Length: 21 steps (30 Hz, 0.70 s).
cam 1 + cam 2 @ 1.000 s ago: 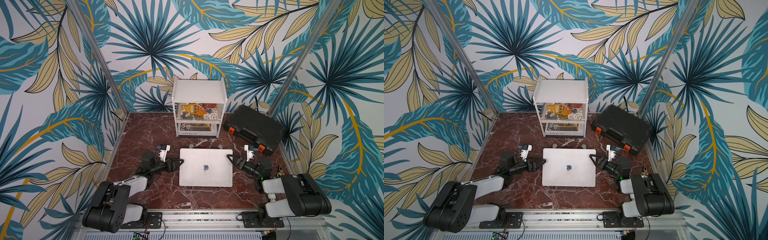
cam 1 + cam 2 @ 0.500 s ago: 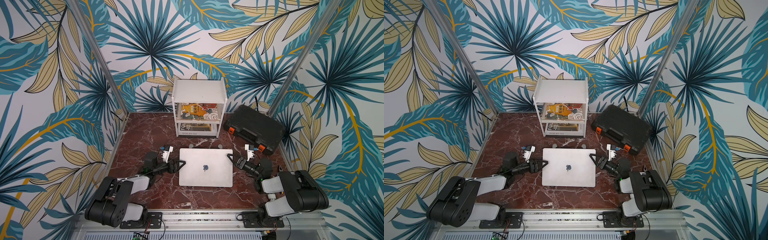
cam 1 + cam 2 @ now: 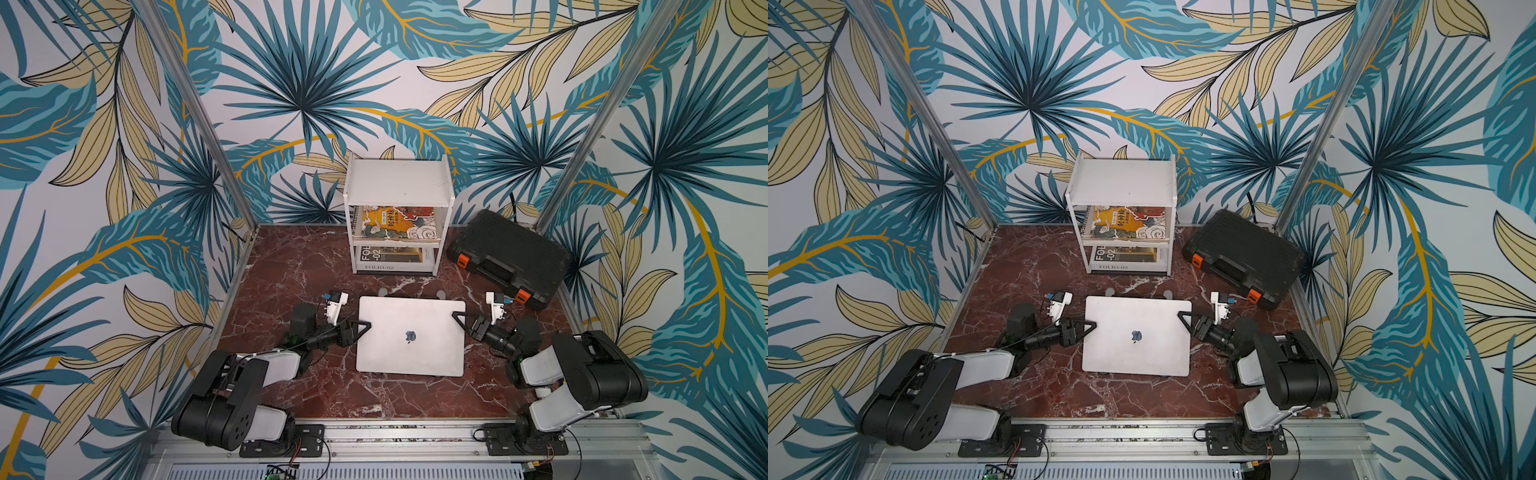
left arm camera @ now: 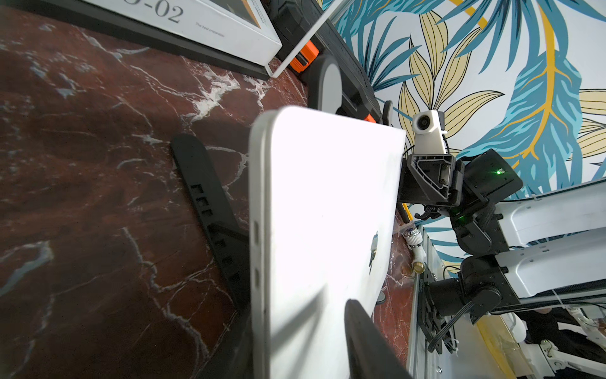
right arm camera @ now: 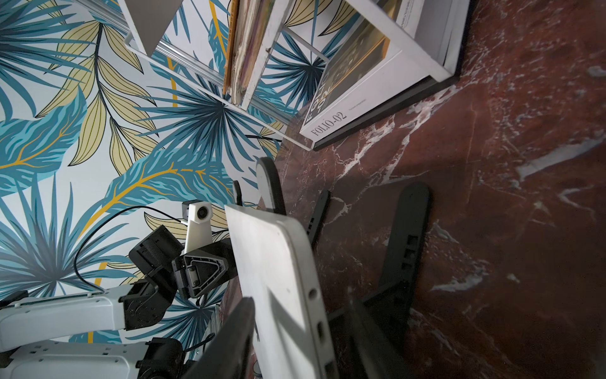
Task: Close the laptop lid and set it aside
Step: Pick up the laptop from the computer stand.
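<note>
The silver laptop (image 3: 409, 353) (image 3: 1136, 357) lies in the middle of the marble table with the laptop lid (image 4: 328, 197) (image 5: 272, 262) down flat and its apple logo up. It rests raised on a black stand (image 4: 203, 183) (image 5: 406, 229). My left gripper (image 3: 365, 325) (image 3: 1091, 324) (image 4: 298, 328) straddles the laptop's left edge, one finger above the lid and one below. My right gripper (image 3: 457, 316) (image 3: 1181, 314) (image 5: 300, 315) straddles the right edge the same way. Both are open, with a small gap showing at the fingers.
A white shelf unit (image 3: 399, 183) holding books stands behind the laptop. A black ribbed case with orange latches (image 3: 507, 253) lies at the back right. Two grey stand tabs (image 3: 384, 293) stick up behind the laptop's rear edge. Walls enclose the table.
My left gripper has slid slightly further over the laptop's left edge. Both grippers' jaws have narrowed around the edges. The laptop has not moved.
</note>
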### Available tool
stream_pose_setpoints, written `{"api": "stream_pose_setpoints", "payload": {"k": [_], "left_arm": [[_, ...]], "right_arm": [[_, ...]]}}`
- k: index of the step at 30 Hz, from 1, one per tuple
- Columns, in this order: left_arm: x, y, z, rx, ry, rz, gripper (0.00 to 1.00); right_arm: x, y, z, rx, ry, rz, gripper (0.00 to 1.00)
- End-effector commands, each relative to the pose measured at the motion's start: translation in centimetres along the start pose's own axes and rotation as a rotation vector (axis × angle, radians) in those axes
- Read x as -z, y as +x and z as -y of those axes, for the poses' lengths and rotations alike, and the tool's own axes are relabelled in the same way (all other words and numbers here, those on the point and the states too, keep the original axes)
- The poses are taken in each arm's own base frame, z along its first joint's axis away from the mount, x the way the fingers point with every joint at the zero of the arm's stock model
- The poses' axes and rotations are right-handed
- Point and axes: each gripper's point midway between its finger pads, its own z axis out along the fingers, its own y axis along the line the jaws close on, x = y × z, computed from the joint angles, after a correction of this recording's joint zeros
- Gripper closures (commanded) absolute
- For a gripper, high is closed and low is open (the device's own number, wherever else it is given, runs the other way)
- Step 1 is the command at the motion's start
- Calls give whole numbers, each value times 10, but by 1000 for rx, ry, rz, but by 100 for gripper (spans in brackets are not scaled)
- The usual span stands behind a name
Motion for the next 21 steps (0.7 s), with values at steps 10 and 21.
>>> {"api": "stream_pose_setpoints", "payload": {"k": [10, 21], "left_arm": [[-4, -9, 5, -41, 13, 6, 73], [-3, -7, 1, -40, -12, -1, 81]], "right_arm": [[3, 13, 5, -8, 8, -18, 39], [13, 28, 2, -49, 13, -37, 44]]}}
